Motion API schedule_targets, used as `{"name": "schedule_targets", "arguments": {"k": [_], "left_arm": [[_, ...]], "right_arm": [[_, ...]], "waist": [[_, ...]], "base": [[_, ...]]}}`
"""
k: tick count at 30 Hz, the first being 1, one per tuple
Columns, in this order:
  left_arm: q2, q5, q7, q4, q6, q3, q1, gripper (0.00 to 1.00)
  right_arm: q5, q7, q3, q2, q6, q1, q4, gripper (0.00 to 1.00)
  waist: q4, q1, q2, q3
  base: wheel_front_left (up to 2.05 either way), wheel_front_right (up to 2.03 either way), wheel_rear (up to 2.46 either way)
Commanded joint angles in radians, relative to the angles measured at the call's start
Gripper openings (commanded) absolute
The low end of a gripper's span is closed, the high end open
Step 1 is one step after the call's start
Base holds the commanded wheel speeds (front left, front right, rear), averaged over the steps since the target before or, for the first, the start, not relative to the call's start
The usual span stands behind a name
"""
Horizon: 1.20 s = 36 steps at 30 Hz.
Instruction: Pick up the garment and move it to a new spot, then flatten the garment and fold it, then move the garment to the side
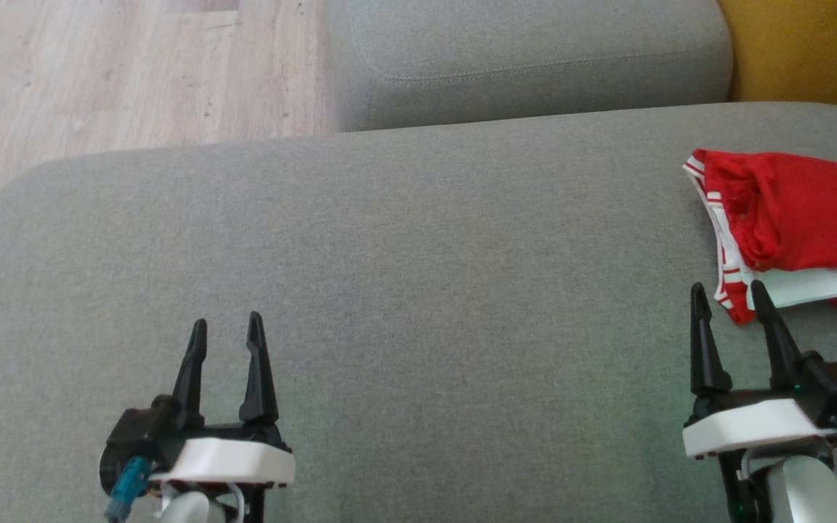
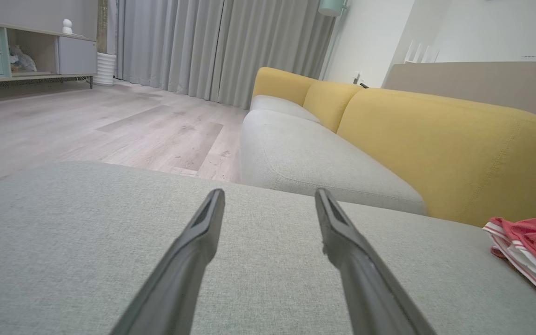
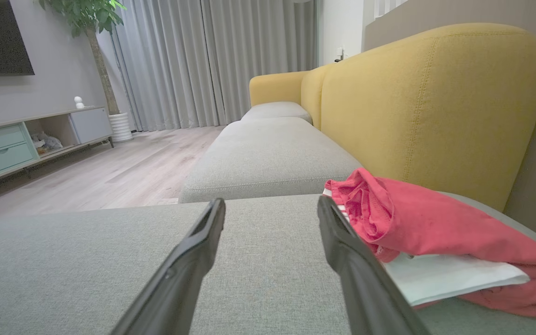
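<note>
Fingers of the left gripper [image 1: 227, 338] and right gripper [image 1: 729, 305] stand apart, holding nothing, low over the grey fabric sofa cushion [image 1: 389, 290]. The folded red garment with white striped trim [image 1: 789, 218] lies far right, just beyond the right fingers, seemingly already set aside

garment [image 1: 789, 218] on cushion [image 1: 389, 290], far right | right hand [image 1: 731, 294] just before it | left hand [image 1: 228, 328] well left
</note>
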Motion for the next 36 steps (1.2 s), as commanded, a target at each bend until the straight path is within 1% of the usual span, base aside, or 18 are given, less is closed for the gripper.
{"name": "schedule_targets", "arguments": {"k": [1,9,10,13,36], "left_arm": [[0.005,-0.005,-0.01,-0.035,-0.003,0.036,-0.031,1.0],[0.005,-0.044,-0.01,-0.035,-0.014,0.044,-0.033,1.0],[0.0,-0.044,0.0,-0.002,-0.01,0.01,0.0,0.0],[-0.001,-0.043,0.005,0.048,-0.009,0.007,0.019,0.0],[0.0,-0.267,0.071,0.035,-0.031,0.06,0.006,0.0]], "right_arm": [[0.009,-0.012,0.027,-0.004,-0.001,-0.024,-0.032,1.0],[0.013,-0.012,0.033,-0.004,-0.001,-0.029,-0.028,1.0],[0.009,-0.001,0.008,0.0,0.0,0.0,0.001,0.0],[0.008,0.001,0.01,0.002,0.0,0.016,0.054,0.0],[0.286,0.068,-0.003,0.001,0.0,0.0,0.045,0.0]], "waist": [[0.0,0.0,-0.0001,0.0],[-0.005,0.0,-0.0001,0.009],[-0.005,0.0,-0.0001,0.008],[-0.005,0.0001,-0.0001,0.009],[-0.007,0.0001,-0.0001,0.007]], "base": [[0.0,0.0,0.0],[0.0,0.0,0.0],[0.0,0.0,0.0],[0.0,0.0,0.0],[0.0,0.0,0.0]]}}
